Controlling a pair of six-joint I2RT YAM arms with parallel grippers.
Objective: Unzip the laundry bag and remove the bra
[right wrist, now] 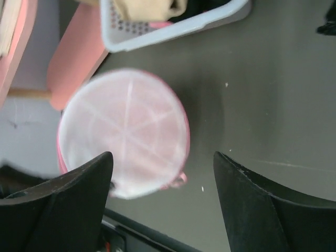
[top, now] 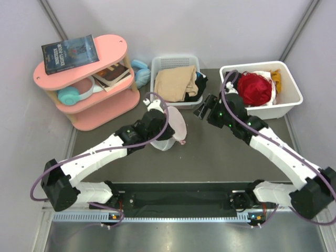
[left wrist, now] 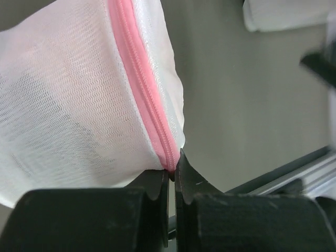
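The laundry bag (top: 174, 127) is a round white mesh pouch with pink zipper trim, held up off the table at centre. My left gripper (top: 160, 137) is shut on the bag's rim; in the left wrist view its jaws (left wrist: 172, 170) pinch the pink zipper (left wrist: 144, 89) at its lower end. My right gripper (top: 202, 109) is open and empty, hovering right of and above the bag. In the right wrist view the bag (right wrist: 123, 131) lies below and left of that gripper (right wrist: 163, 176), with a small pink loop (right wrist: 179, 181) at its edge. The bra is not visible.
A pale basket (top: 176, 62) with tan and black garments stands at the back centre. A white bin (top: 291, 84) with a red garment (top: 254, 88) is back right. A pink shelf (top: 84, 84) with books and headphones is back left.
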